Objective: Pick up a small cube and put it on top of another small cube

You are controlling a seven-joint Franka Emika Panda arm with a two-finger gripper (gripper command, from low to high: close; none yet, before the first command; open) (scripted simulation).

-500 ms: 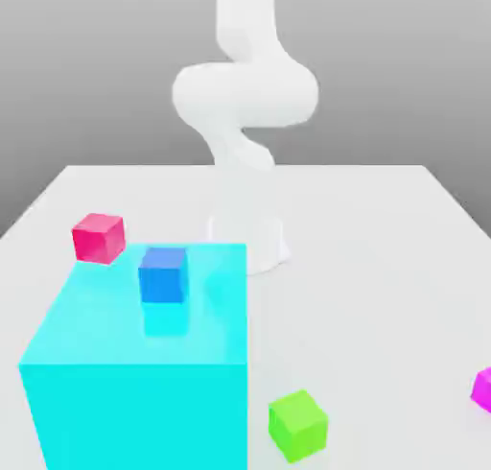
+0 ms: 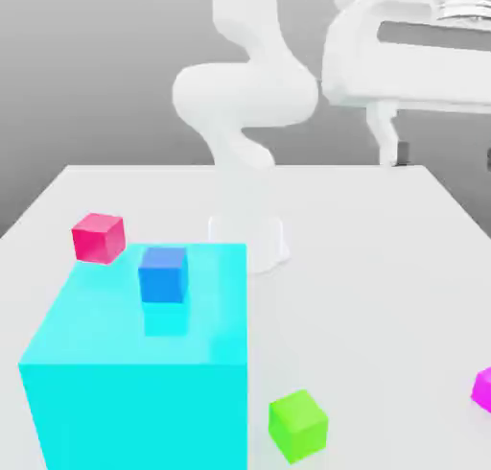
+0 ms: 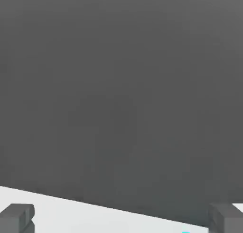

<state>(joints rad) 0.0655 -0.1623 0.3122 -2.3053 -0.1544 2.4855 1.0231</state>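
We count four small cubes: one magenta (image 2: 483, 389), one pink-red (image 2: 99, 239), one blue (image 2: 164, 275), one green (image 2: 298, 426). We list one big cyan block (image 2: 134, 411).

a pale, near-white bench (image 2: 364, 257) with straight edges spreads before me, its far edge running level beneath a plain grey backdrop (image 2: 86, 75), lighter at the top and darker toward the bench in the exterior view; in my hand view, dark grey meets the white surface along a slanting line.
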